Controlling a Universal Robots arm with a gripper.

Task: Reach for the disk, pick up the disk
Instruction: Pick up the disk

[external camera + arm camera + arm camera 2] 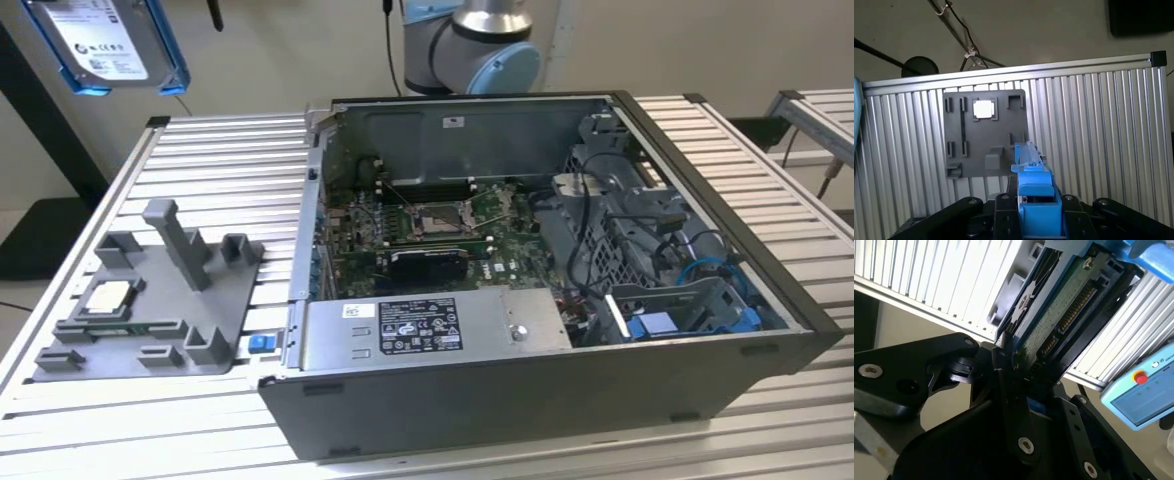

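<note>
The pincer [1035, 206] is clamping the disk [1030, 162] by the end of its blue side frame. In the second wrist view a black finger [1002, 357] is pressing against the drive's edge, right beside the green circuit board and the connector row. In the exterior view the disk [110, 45] is hanging high above the desk [227, 160], at the exterior view's left and well apart from the open computer case [534, 400].

By my judgement the pick-up is looking as good as done, so doing it well is now coming down to the grip:
- The squeeze should be bearing on the plastic frame and the metal edge, not on the bare board or the connector pins.
- Most of the drive is reaching out beyond the fingers, so a firm, even clamp and unhurried motion are likely what is stopping it from pivoting or slipping.
- The frame is plastic, and I expect it to flex if pinched too hard.

Counting what is lying about:
- one disk
- one pincer
- one grey fixture plate [150, 305] on the desk, carrying one small square silver chip [110, 297]
- one computer case, holding one power supply [427, 325] and one bare blue bracket [657, 326]
- one control pendant [1139, 392] in the second wrist view
</note>
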